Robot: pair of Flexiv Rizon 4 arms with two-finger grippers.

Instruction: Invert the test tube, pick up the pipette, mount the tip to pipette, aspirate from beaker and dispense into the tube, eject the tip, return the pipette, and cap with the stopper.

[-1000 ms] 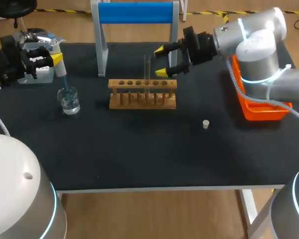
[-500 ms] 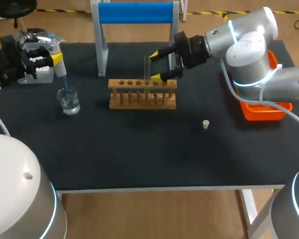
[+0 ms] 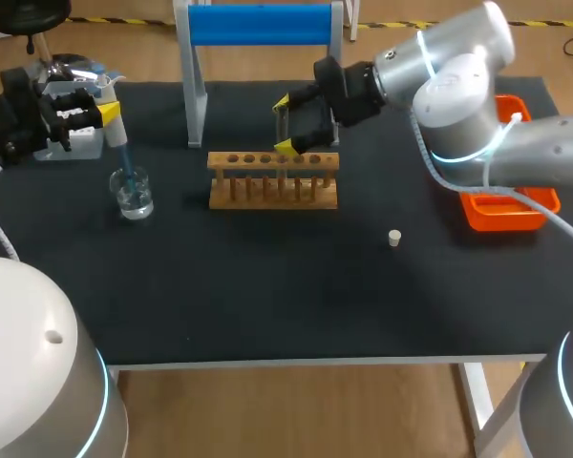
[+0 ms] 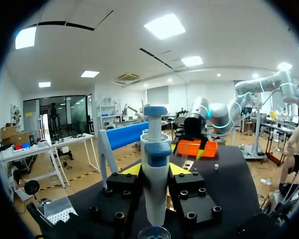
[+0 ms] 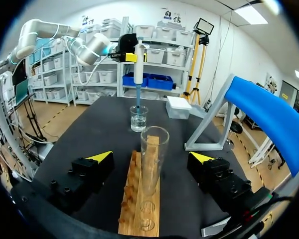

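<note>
A blue-barred stand (image 3: 258, 24) sits at the desk's (image 3: 267, 286) upper middle, with an orange tray (image 3: 511, 212) at right. A small stopper (image 3: 394, 238) lies lower right of the wooden rack (image 3: 272, 181). The test tube (image 5: 152, 159) stands upright in the rack between the right pincer's (image 3: 285, 124) spread fingers, touching neither. It is clear glass, mouth up. At upper left, the left pincer (image 3: 110, 113) is clenched on the pipette (image 3: 120, 153), whose tip is in the beaker (image 3: 133, 194).

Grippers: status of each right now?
Left gripper: shut on the pipette.
Right gripper: open, straddling the test tube without touching it.
</note>
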